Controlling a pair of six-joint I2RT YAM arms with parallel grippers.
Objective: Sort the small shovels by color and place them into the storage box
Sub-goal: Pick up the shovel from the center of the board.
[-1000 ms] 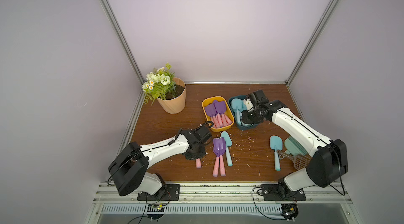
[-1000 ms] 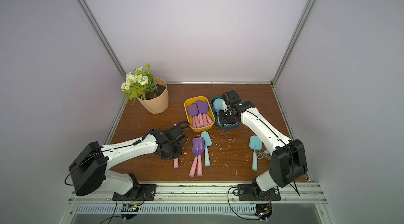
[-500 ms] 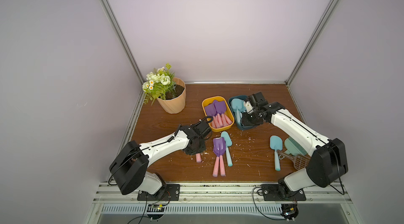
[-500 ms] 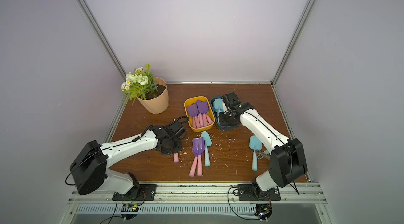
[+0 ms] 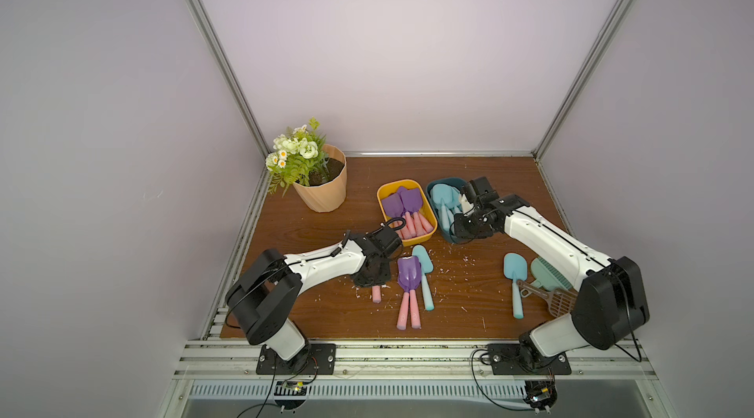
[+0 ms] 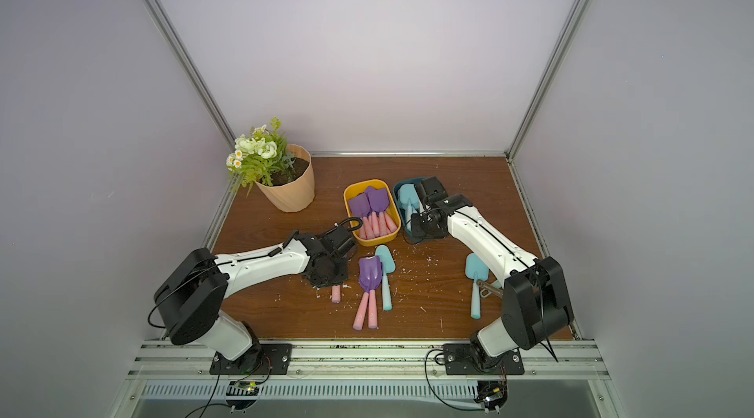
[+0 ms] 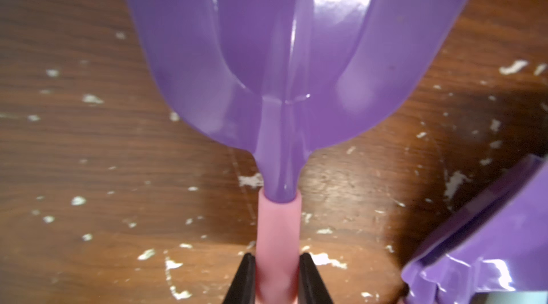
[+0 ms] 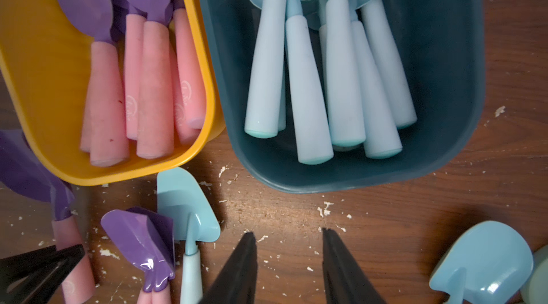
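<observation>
now left end effector clamps purple shovel; right end effector parted, empty, near teal box edge.

Both top views are lit softly and evenly from above: the pale walls read bright and the brown desk darker, with faint shadows beneath the arms (the wide lens splays the walls outward). In the left wrist view the purple shovel carries white glare streaks and looks soft, perhaps from closeness, and a dark shadow lies beside it. The right wrist view is sharper, with dim lower corners.
</observation>
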